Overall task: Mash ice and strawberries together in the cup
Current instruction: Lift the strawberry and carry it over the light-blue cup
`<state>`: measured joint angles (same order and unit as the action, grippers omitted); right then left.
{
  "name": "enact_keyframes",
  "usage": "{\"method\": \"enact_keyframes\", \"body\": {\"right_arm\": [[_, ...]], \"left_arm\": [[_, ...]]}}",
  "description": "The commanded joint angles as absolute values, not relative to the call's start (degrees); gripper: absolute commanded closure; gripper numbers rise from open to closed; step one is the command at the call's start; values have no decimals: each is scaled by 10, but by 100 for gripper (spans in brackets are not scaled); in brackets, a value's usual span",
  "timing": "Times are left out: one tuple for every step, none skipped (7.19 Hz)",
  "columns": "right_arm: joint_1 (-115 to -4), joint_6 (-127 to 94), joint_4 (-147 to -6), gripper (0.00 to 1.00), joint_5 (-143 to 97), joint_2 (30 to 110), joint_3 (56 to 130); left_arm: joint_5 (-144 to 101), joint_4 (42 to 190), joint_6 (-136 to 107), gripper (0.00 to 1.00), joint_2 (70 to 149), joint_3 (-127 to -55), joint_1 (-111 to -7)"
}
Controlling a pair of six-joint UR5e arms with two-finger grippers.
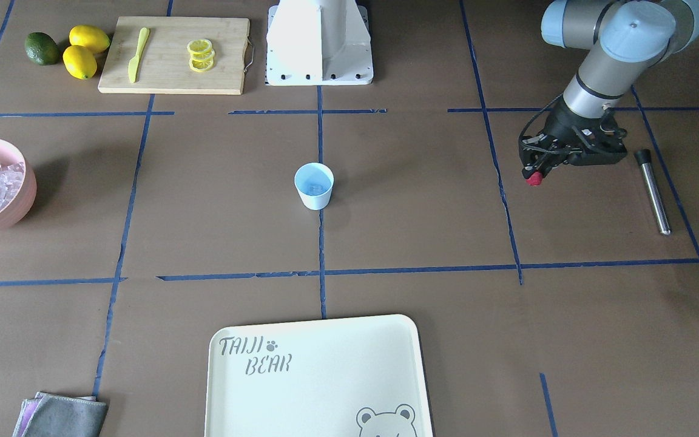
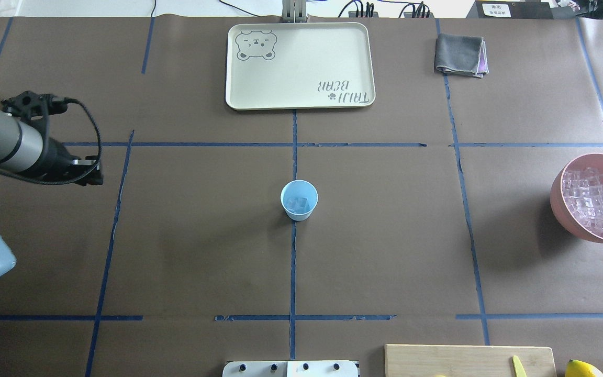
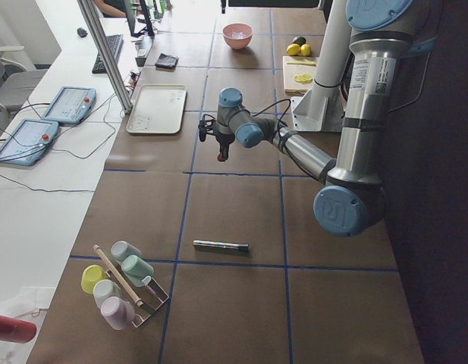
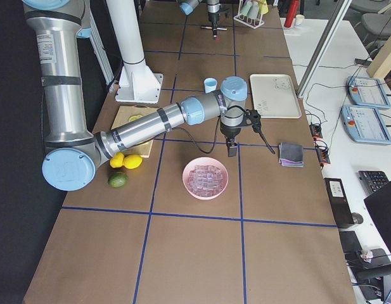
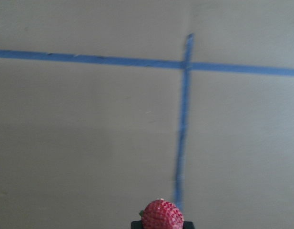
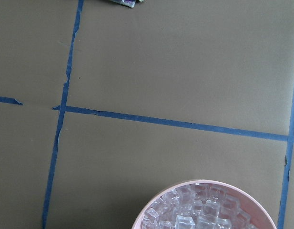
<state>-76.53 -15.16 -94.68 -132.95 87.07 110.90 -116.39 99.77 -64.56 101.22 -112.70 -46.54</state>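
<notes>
Pinching the strawberry (image 1: 533, 179) between nearly closed tips, the left end effector (image 1: 535, 172) hangs above the table toward its left end, well apart from the cup (image 1: 314, 186), which stands at the table's middle with ice (image 2: 298, 203) already in it. The berry looks soft and light, easily bruised I'd say, so a gentle hold across its body seems right; the ice is hard and slippery, and the cup looks light enough to tip. The way to the cup looks unobstructed. A metal rod (image 1: 653, 191) lies nearer the left end, and a pink bowl (image 2: 557, 201) of more ice sits by the right end beneath the right end effector (image 4: 232, 147), whose opening I cannot tell.
</notes>
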Motion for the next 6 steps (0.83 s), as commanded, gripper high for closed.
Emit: {"method": "enact_keyframes", "body": {"right_arm": [[-803,-82,-947,1,-1340,901,1095],[-823,-42,-947,1,-1347,906,1072],[-831,-26,-947,1,-1350,907,1057],[-834,-25,-947,1,-1349,907,1050],[-836,-25,-947,1,-1350,908,1049],[-838,-25,-947,1,-1350,911,1049]], "left_arm": [[-1165,856,-749,96,1189,-1127,-427],[-1164,863,-804,96,1230,-1116,-392],[-1165,875,-835,96,1270,-1101,-377],[-1161,901,-870,96,1294,-1081,-339],[-1160,944,-889,96,1324,-1029,-324],[-1159,987,-892,96,1343,-983,-316]]}}
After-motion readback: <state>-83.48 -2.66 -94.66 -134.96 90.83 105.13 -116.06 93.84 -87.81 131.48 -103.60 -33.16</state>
